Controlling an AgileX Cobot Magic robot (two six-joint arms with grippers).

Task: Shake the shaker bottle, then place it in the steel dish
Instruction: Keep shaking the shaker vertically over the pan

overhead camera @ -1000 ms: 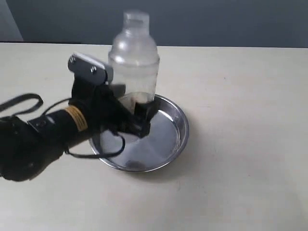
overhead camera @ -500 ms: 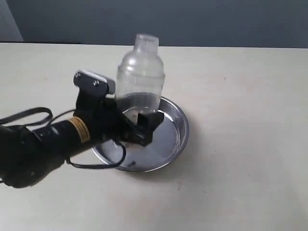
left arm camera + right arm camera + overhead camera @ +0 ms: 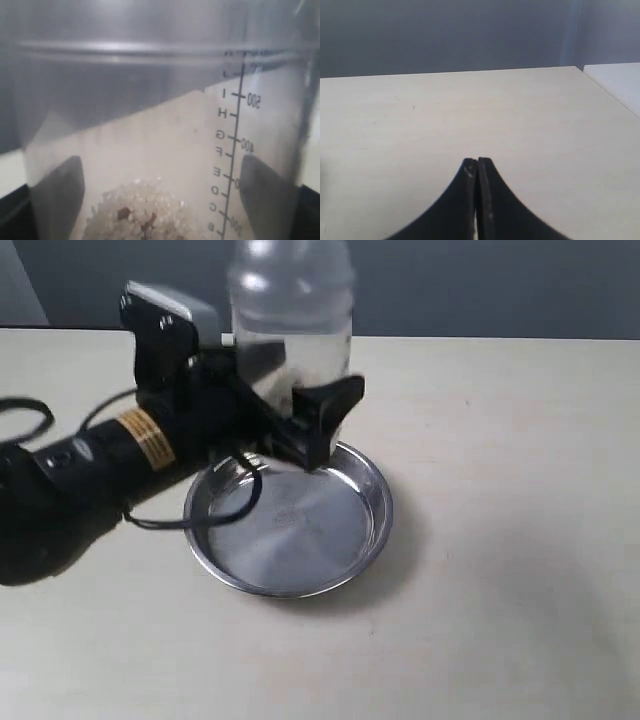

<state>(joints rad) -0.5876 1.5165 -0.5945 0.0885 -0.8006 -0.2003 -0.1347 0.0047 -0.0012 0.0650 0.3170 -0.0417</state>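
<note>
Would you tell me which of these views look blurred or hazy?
Exterior view: the shaker bottle is smeared and cropped at the top, the steel dish crisp with soft glare. Left wrist view: hazy through the frosted wall. Right wrist view: sharp and evenly lit.

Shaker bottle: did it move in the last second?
Yes. The shaker bottle went up, away from the steel dish; its cap now passes the frame's top.

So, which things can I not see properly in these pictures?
- Cap of the shaker bottle: cut off by the exterior view's top edge.
- Its bottom: hidden behind the left claw there, cut off in the left wrist view.
- Far rim of the steel dish: partly hidden by that claw.
</note>
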